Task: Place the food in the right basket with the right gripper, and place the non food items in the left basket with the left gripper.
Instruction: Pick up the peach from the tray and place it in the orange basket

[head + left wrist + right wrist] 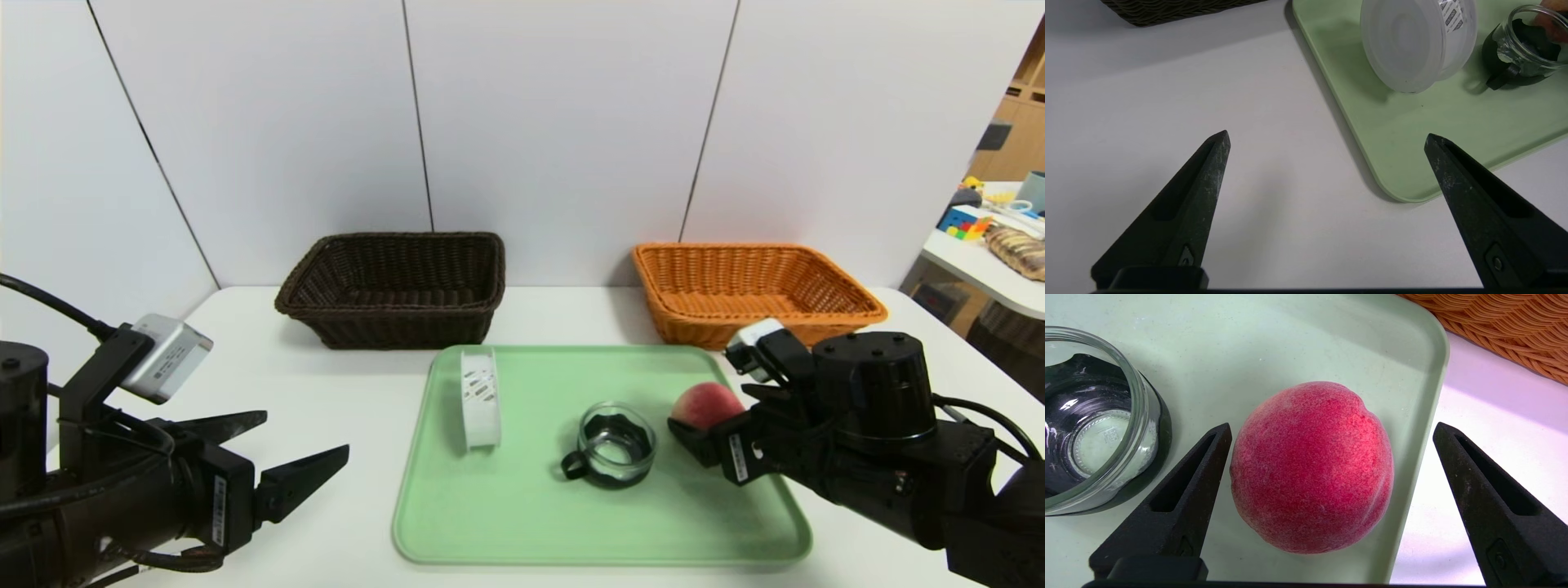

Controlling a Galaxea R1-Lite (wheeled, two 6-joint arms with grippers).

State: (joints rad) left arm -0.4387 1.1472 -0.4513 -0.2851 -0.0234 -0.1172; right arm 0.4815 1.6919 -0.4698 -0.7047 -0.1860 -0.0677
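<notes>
Pincer on your right (1331,430) is wide open around the peach (1312,467), holding nothing yet. Peach sits on the green tray (1290,335), beside the glass cup (1094,420). Squeeze next, then lift to the orange basket (755,286). Left pincer (298,449) waits open off the tray.

You've got a white table (326,392), w/ green tray (506,523) front-center, dark brown basket (396,286) back-left, orange basket (751,286) back-right.

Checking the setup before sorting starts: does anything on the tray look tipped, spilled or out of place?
Only the white round plastic tub stands out: it stands on its edge on the green tray rather than lying flat. The glass cup sits upright and the peach rests near the tray's right edge. Nothing is spilled or damaged; both baskets look empty.
</notes>
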